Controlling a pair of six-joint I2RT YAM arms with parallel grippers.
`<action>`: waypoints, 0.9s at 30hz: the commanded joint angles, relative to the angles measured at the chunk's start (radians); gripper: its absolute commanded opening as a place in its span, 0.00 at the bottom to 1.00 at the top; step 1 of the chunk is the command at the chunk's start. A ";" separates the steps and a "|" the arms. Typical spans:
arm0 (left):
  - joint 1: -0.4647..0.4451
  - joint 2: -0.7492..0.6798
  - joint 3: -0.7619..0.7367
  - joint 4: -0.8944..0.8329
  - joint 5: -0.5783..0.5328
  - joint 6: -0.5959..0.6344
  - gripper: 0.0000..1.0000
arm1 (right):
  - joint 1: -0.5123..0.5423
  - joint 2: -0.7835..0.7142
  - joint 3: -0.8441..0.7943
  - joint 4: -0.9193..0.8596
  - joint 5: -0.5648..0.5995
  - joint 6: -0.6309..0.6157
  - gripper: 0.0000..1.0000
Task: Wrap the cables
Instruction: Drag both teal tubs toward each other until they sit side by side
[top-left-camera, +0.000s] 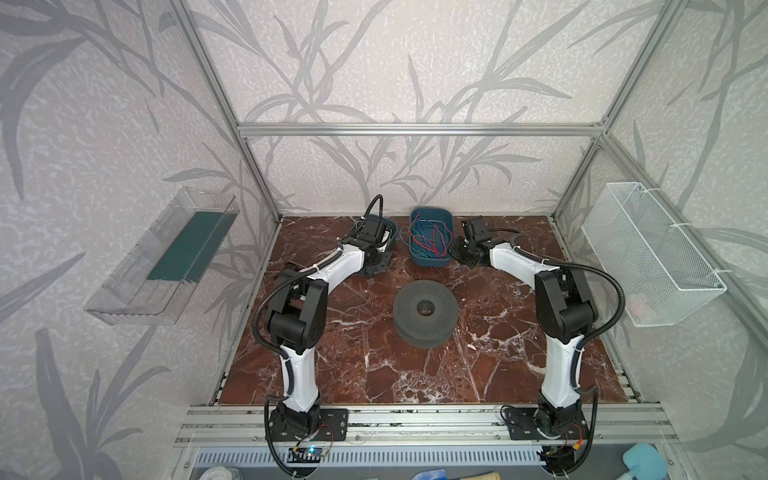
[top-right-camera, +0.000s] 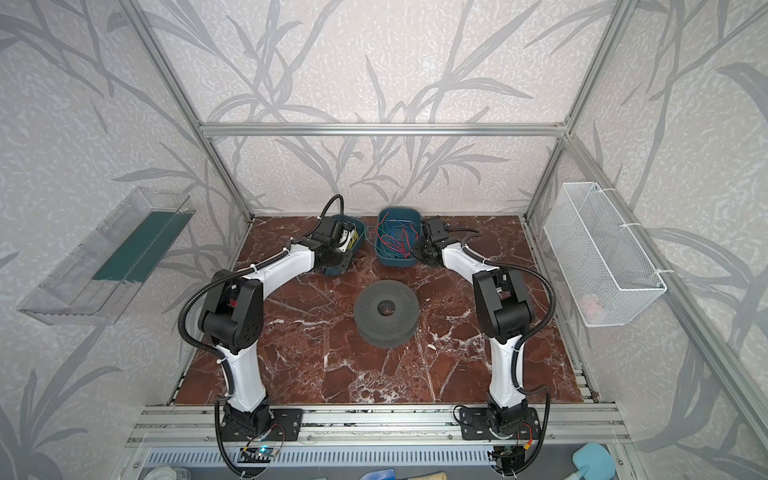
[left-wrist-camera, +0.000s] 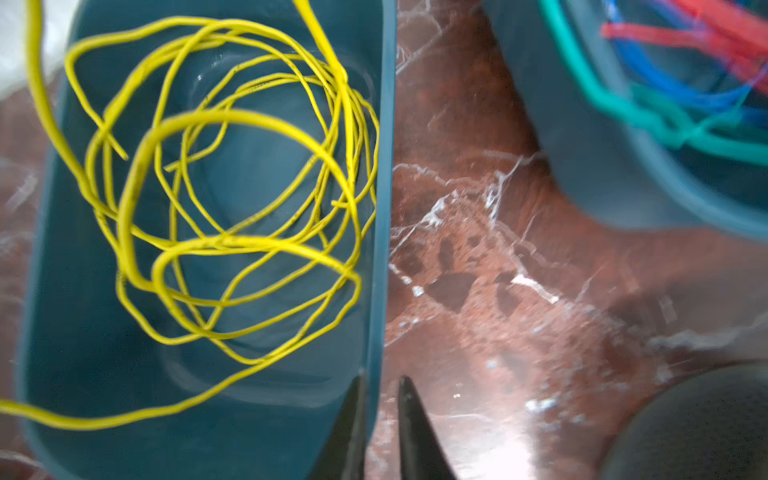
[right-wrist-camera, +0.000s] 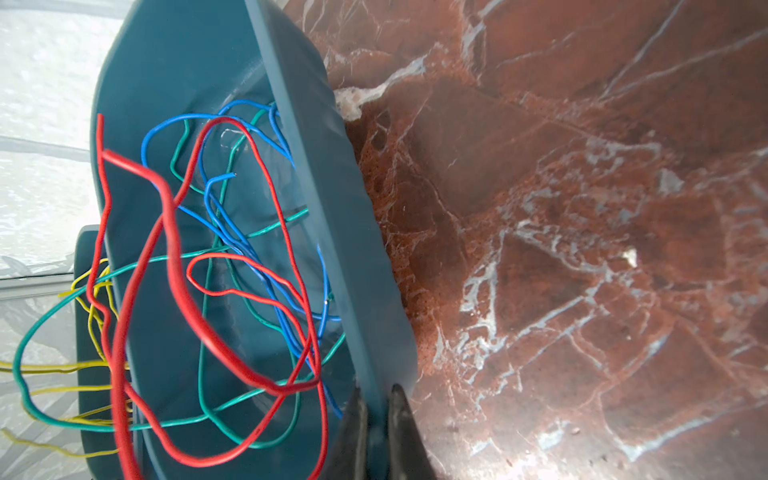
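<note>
The yellow cables (left-wrist-camera: 232, 115) are lying as a loose tangle of loops inside the teal cable bin (left-wrist-camera: 70, 340), which is sitting at the far edge of the worktop (top-left-camera: 478, 374), just left of its middle. A few strands are trailing out over the bin's rim. The left gripper (left-wrist-camera: 382, 378) is standing astride that bin's side wall with its jaws a little apart. A sliver of worktop is showing between the wall and one finger, so it is probably not pinching anything, and it is not touching the cables.

Just beside it at the same far edge, the teal wire bin (right-wrist-camera: 332, 199) is carrying the red, blue and green wires (right-wrist-camera: 137, 168). The right gripper (right-wrist-camera: 377, 390) is clamping this bin's rim, one finger inside and one outside. That grip is likely steadying or positioning the bin, since no wire is between the jaws.

A dark grey spool (top-left-camera: 444, 316) is lying flat at the middle of the worktop, well apart from both bins and within reach of both arms. It is probably waiting to take the winding, which has not begun.

The worktop is showing a reddish-brown marble pattern with white veins. An aluminium frame (top-left-camera: 415, 129) is enclosing it, leaf-patterned walls are surrounding it, and a clear plastic tray (top-left-camera: 162, 257) and a white mesh basket (top-left-camera: 652, 257) are hanging on opposite side walls.
</note>
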 joint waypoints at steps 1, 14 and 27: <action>-0.001 0.026 0.073 -0.067 0.044 -0.037 0.26 | -0.003 0.022 0.041 0.054 -0.032 0.010 0.01; 0.003 -0.398 -0.269 -0.061 -0.212 -0.361 0.22 | 0.013 0.016 0.057 0.019 -0.024 -0.024 0.02; 0.067 -0.336 -0.621 0.295 -0.104 -0.571 0.00 | 0.064 0.085 0.173 -0.058 -0.009 -0.081 0.04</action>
